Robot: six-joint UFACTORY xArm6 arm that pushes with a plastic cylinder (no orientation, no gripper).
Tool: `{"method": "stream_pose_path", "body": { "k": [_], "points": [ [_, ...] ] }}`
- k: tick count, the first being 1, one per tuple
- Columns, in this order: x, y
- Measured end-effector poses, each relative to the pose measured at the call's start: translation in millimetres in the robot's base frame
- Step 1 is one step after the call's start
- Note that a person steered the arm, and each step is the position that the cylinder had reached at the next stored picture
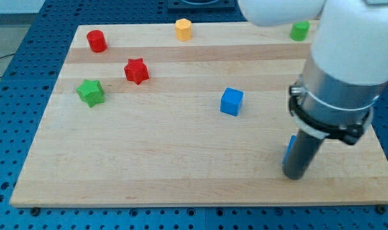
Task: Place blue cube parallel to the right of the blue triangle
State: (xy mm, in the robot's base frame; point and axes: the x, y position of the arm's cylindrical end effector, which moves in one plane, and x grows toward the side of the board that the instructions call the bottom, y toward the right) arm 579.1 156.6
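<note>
The blue cube point(231, 101) sits on the wooden board point(149, 160), a little right of the middle. My tip point(295, 175) rests on the board near the view's bottom right, well below and to the right of the cube. A thin blue sliver point(288, 149) shows at the rod's left edge. It looks like the blue triangle, mostly hidden behind the rod and touching it or very close to it.
A red cylinder point(96, 41), a red star point(136, 70) and a green star point(90, 92) lie at the view's upper left. A yellow hexagonal block point(183, 29) and a green block point(300, 30) sit along the top edge. The arm's body covers the upper right.
</note>
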Motion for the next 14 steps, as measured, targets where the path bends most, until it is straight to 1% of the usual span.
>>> {"method": "stream_pose_path", "body": {
  "k": [1,2,3,4,5,6,8,10,11,12,13,14],
  "points": [
    [-4.1,54.6],
    [-16.6,17.7],
    [-22.9,-31.5],
    [-46.4,-4.7],
    [-47.1,-75.3],
    [-27.5,-112.0],
    [-3.9,-88.1],
    [-0.9,-214.9],
    [-11.7,-257.7],
    [-11.7,-321.9],
    [-11.7,-363.1],
    [-40.4,-358.0]
  ]
}}
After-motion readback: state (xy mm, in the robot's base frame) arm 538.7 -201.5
